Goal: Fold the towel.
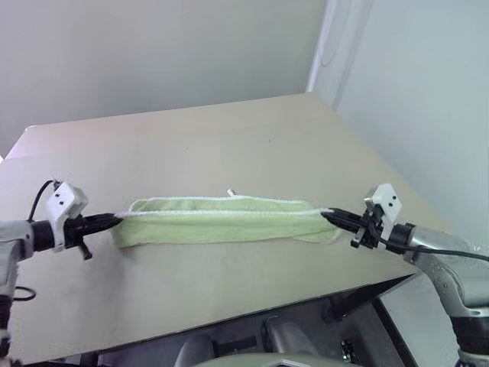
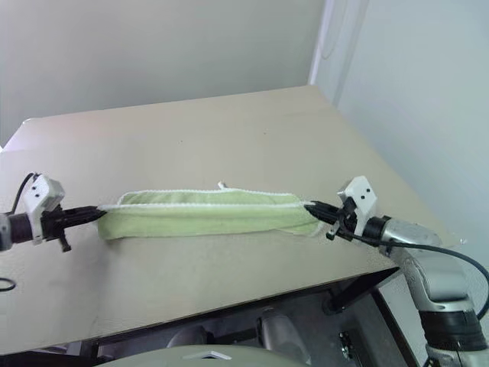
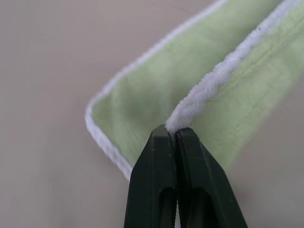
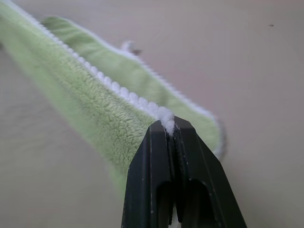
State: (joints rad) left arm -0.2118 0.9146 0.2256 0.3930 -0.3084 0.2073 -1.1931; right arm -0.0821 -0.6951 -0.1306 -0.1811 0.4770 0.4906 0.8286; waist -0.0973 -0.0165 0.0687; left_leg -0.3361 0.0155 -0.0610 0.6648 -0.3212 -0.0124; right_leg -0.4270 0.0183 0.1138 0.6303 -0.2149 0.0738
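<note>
Table [image 1: 229, 138]: beige, bears towel near front edge. Towel [image 1: 229, 222]: light green, white edging, doubled lengthwise into long band, stretched between both end effectors. Left end effector [image 1: 114, 219]: fingers together, clamped on towel's left end edging. Right end effector [image 1: 330, 215]: clamped on right end edging. White loop [image 1: 230, 193]: at towel's far edge.
</note>
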